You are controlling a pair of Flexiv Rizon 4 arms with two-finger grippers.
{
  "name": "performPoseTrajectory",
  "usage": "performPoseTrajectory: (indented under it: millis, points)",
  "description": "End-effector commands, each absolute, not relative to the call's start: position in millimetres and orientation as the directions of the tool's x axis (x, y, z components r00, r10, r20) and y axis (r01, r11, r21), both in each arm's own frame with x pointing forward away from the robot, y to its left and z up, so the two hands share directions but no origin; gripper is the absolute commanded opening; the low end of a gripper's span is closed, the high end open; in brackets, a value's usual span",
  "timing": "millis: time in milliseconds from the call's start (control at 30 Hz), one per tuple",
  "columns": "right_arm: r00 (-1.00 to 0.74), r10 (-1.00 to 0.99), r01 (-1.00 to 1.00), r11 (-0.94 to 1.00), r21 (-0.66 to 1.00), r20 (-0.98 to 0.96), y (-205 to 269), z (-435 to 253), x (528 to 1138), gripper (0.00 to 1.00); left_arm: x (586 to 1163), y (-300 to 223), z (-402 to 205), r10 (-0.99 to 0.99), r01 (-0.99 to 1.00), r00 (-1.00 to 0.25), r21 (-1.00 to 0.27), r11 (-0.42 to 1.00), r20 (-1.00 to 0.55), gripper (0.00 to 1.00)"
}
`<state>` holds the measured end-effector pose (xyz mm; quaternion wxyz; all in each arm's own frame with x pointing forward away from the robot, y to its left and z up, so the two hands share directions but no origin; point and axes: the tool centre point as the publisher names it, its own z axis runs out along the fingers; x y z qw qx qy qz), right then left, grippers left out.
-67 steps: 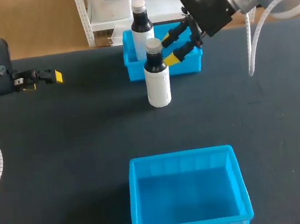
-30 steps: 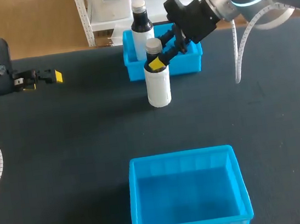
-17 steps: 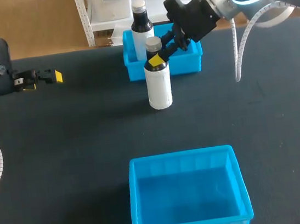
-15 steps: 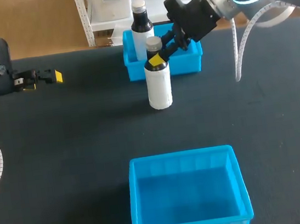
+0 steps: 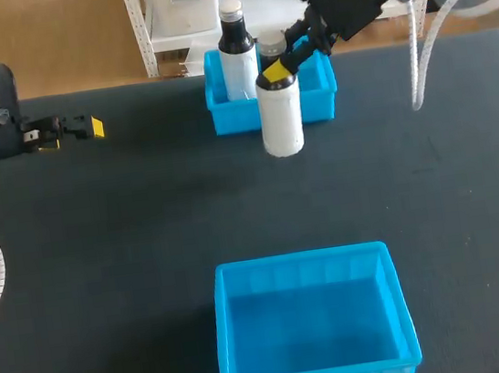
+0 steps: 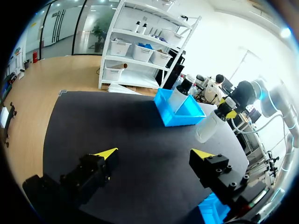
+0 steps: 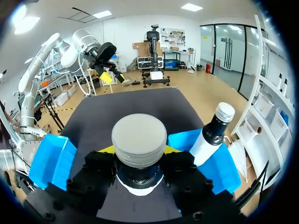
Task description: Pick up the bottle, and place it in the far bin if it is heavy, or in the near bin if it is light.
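White plastic bottle with grey cap [image 5: 281, 120] hangs before the far blue plastic bin [image 5: 228, 120], its neck clamped in my right pincer [image 5: 278, 67]; carried too low, it could clip the bin's near wall.

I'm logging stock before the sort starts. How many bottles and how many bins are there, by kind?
White plastic bottles with dark necks and grey caps: 2, the held bottle in the right gripper and the standing bottle in the far bin.
Blue plastic bins: 2, the far bin and the near bin.
Total: 4.
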<state>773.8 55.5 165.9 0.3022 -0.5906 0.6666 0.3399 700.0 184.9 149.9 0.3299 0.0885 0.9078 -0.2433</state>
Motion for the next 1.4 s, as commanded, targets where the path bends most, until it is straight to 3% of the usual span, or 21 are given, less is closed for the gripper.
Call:
performPoseTrajectory:
  millis: [33,933,1400]
  points:
    - [-0.121,-0.586,-0.991,0.118,0.063,-0.801,40,181,761,0.00,700,185,150,0.000,0.321,-0.767,-0.383,0.866,-0.642,1.00]
    - [-0.215,-0.569,-0.954,0.297,0.045,-0.794,-77,205,759,0.00,700,185,150,0.000,0.321,-0.767,-0.383,0.866,-0.642,1.00]
    - [-0.209,-0.597,-0.954,0.300,0.026,-0.775,-117,217,714,0.00,700,185,150,0.000,0.321,-0.767,-0.383,0.866,-0.642,1.00]
